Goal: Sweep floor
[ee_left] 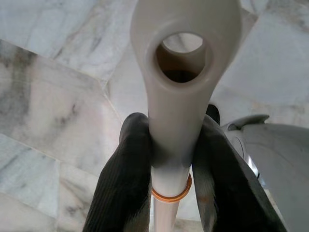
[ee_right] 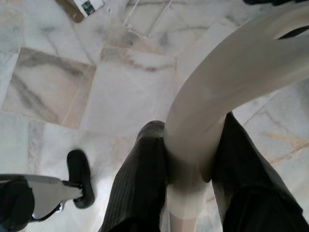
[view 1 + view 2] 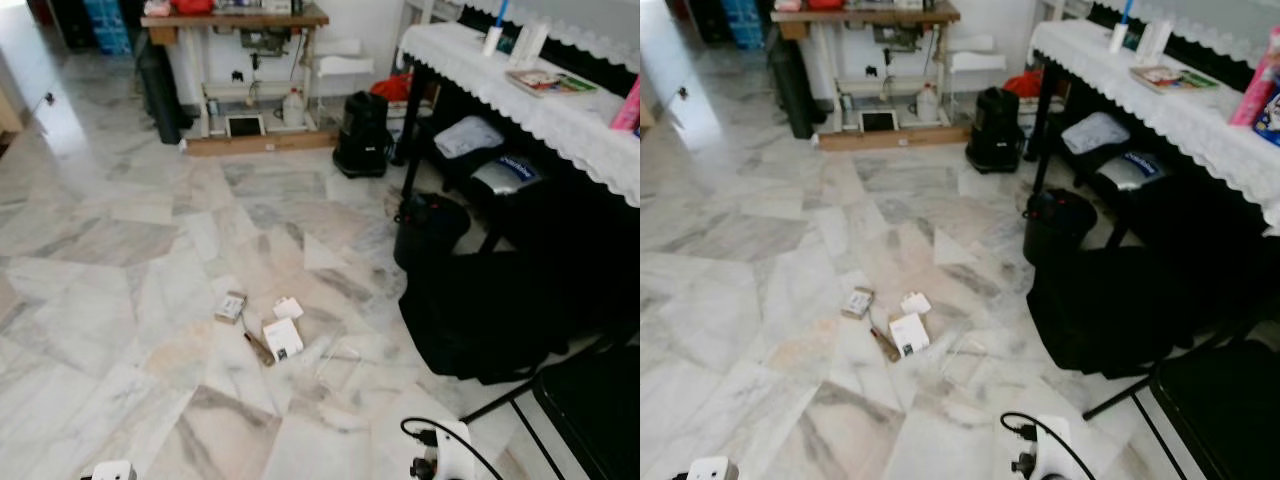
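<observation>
Litter lies on the marble floor [image 3: 120,250] ahead of me: a white box [image 3: 283,338], a small printed box [image 3: 231,306], a white card [image 3: 288,307], a brown stick [image 3: 258,348] and a clear plastic wrapper [image 3: 338,355]. My left gripper [image 1: 171,140] is shut on a cream handle [image 1: 186,29] that has a hanging hole at its end and an orange ring lower down. The black fingers [image 1: 123,179] press on both sides. My right gripper [image 2: 190,140] is shut on a curved cream handle [image 2: 227,72], with the white box [image 2: 87,6] on the floor beyond it.
A black bag [image 3: 490,310] and a black bin [image 3: 430,228] stand right of the litter, beside a table with a lace cloth [image 3: 560,110]. A black chair [image 3: 590,400] is at the near right. A black case [image 3: 362,133] and a wooden table [image 3: 235,20] stand far ahead.
</observation>
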Robot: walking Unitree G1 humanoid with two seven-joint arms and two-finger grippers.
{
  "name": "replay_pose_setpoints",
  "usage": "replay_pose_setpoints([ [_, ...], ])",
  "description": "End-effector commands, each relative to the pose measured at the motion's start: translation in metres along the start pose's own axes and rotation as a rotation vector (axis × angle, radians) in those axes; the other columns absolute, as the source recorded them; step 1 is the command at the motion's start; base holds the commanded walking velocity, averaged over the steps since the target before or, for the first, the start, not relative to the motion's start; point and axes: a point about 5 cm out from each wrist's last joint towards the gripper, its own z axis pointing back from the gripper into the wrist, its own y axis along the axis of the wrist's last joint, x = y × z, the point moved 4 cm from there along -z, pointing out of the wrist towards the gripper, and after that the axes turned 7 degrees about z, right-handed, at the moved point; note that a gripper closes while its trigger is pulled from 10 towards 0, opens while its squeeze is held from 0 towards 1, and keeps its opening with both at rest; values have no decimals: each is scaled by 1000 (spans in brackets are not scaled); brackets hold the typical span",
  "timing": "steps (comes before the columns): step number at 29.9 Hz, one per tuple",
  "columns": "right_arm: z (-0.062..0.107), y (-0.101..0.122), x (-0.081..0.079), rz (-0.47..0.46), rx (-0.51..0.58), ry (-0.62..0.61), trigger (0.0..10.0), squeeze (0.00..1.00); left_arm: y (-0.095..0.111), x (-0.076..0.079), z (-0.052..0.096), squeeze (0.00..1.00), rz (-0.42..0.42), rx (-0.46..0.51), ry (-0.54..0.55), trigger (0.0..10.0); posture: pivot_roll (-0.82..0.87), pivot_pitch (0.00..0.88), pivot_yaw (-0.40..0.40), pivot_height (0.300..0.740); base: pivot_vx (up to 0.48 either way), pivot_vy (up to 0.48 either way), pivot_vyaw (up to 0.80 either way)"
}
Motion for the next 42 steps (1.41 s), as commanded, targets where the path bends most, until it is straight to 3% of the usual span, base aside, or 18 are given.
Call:
replay_pose_setpoints([
  [1,2,-13,-11,-6,-16,31,10000,0,-10,13,0,0,13,-15,-17,10000,-40,0,-41,740,0,0,0],
  [11,3,-15,-8,-11,-14,26,10000,0,-3,33,-5,0,5,-10,-35,10000,-39,0,-38,740,0,24,0],
  [13,6,-14,16,-7,-6,11,10000,0,3,38,-7,0,3,-6,-38,10000,-38,0,-38,740,0,240,0],
  [15,7,-15,25,-9,-6,3,10000,0,6,41,-7,0,4,-3,-40,10000,-38,0,-38,740,0,257,0],
  [23,13,-19,47,-10,-10,-16,10000,0,17,36,-9,0,0,11,-35,10000,-38,0,-36,740,0,313,0],
  [29,13,-16,53,-9,-9,-19,10000,0,19,47,-10,0,0,19,-47,10000,-38,0,-36,740,0,324,0],
  [32,18,-19,69,-18,-13,-36,10000,0,14,51,-10,0,1,15,-51,10000,-37,0,-37,740,0,321,0],
  [34,19,-19,71,-18,-14,-37,10000,0,12,51,-9,0,1,13,-51,10000,-37,0,-37,740,0,326,0],
  [38,13,-13,56,-7,-7,-25,10000,0,2,48,-7,0,0,0,-50,10000,-37,0,-37,740,0,334,0],
  [42,6,-8,29,-5,-3,-1,10000,0,-4,35,-5,0,12,-8,-42,10000,-38,0,-37,740,0,330,0],
])
